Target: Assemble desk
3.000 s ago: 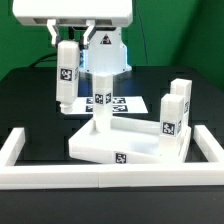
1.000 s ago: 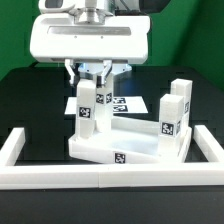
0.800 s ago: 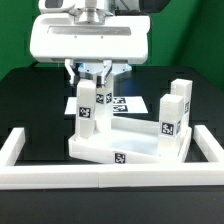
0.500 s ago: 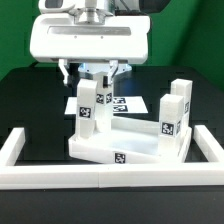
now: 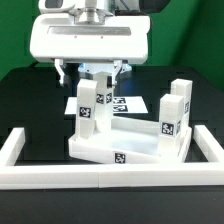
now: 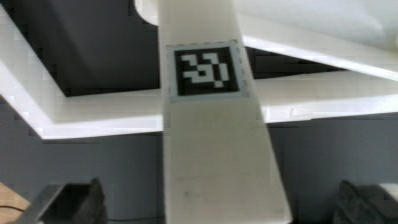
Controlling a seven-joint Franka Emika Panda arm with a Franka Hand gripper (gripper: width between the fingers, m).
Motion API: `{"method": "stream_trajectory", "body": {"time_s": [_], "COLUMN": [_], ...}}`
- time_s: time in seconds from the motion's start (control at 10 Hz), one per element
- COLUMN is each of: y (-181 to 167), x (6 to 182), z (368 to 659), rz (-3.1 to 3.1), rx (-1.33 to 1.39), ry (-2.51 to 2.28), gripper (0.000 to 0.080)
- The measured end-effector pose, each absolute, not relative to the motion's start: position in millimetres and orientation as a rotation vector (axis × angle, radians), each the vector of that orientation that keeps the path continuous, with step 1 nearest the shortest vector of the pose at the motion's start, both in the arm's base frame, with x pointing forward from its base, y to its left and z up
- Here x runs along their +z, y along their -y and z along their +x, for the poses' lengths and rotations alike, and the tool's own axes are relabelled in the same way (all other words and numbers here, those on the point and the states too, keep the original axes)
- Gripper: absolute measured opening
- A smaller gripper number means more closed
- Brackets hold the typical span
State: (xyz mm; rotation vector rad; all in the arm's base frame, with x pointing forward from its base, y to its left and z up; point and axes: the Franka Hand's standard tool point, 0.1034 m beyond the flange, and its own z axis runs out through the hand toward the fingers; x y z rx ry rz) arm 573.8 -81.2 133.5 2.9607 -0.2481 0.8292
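Since earlier, your end effector (image 5: 92,72) has spread wide, releasing the leg (image 5: 87,112); it's light, rigid—regrasp mid-height.

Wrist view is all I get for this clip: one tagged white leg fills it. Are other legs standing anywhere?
Observer: Yes, four stand upright in the exterior view: the front leg below the gripper, a rear leg close behind it, and a near right leg and far right leg on that view's right.
Operator: What is behind the tabletop?
Observer: The marker board lies flat behind the tabletop, partly hidden by the legs.
Operator: And in front?
Observer: A low white bar fences the front.
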Motion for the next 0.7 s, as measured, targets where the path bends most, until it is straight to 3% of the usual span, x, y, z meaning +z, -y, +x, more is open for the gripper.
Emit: {"method": "stream_trajectory", "body": {"time_s": [0.2,0.4,0.7], "y": [82,86,78], "x": [134.0,145.5,135.3], "z": [574,585,585], "rz": [2.965,3.084,3.196], "rx": [0.822,0.643,0.402], "ry": [0.251,0.303,0.325], "gripper": [0.0648,0.0648,0.0648]}}
